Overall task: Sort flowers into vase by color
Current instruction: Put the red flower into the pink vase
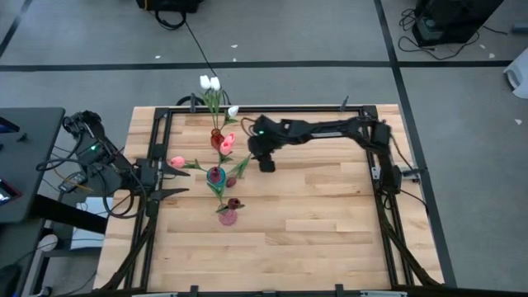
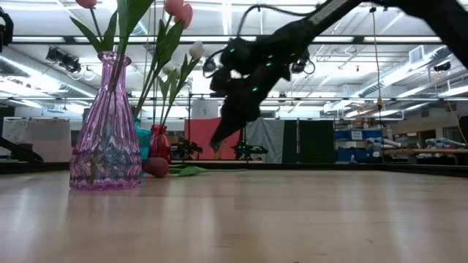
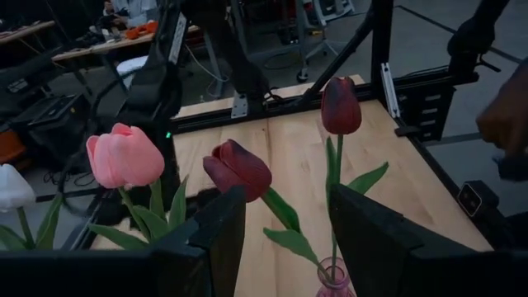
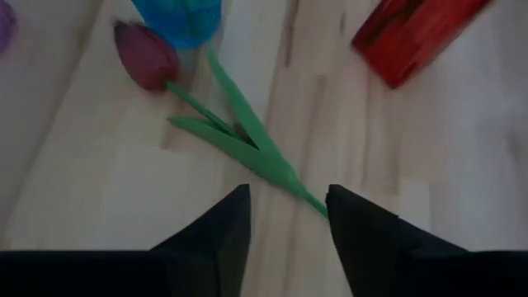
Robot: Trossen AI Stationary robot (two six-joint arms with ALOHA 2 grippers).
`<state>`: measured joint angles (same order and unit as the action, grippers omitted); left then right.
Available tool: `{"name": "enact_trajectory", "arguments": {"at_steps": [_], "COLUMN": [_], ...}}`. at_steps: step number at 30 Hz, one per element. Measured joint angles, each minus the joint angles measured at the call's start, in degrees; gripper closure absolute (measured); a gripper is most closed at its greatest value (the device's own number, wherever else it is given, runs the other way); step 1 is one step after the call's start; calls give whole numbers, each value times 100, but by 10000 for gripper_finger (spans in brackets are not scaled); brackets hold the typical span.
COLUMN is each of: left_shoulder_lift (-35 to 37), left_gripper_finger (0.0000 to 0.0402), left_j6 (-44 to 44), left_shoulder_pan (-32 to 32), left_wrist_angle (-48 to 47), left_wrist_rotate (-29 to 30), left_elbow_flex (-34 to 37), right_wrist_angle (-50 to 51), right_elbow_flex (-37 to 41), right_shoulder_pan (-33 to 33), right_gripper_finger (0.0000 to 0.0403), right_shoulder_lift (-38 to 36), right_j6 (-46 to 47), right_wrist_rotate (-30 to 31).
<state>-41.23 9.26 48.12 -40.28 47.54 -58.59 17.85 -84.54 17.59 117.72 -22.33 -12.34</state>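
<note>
Tulip just beyond open jaws

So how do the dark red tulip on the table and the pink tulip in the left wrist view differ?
The dark red tulip lies flat on the wood beside the blue vase; the pink tulip stands upright. The first head is dark red, the second light pink. Both have green stems and leaves.

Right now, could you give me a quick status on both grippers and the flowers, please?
Right gripper open, empty, over dark red tulip lying on table beside blue vase. Left gripper open, waiting at table's left edge. Nothing blocking.
</note>
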Motion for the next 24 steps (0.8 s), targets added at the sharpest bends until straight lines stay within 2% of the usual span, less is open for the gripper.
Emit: {"name": "enact_trajectory", "arguments": {"at_steps": [4,7,13,16,20,24], "left_shoulder_lift": [0,0,0,2,2,2], "left_gripper_finger": [218,218,218,218,218,218], "left_j6": [17,20,22,49,150,155], "left_shoulder_pan": [0,0,0,0,0,0], "left_wrist_angle": [1,0,-4,-1,-32,-47], "left_wrist_rotate": [-1,-3,-3,-9,-23,-82], "left_elbow_flex": [0,0,0,0,0,0], "right_wrist_angle": [915,1325,2014,2386,2484,2538], "right_elbow_flex": [-1006,-1600,-2441,-2615,-2632,-2630], "right_shoulder_pan": [21,11,-56,-117,-188,-231], "right_gripper_finger": [210,200,200,207,238,317], "right_shoulder_lift": [719,1155,1803,1947,1966,1968], "right_j6": [-203,-317,-443,-496,-500,-492], "right_wrist_rotate": [-109,26,353,668,1075,1040]}}
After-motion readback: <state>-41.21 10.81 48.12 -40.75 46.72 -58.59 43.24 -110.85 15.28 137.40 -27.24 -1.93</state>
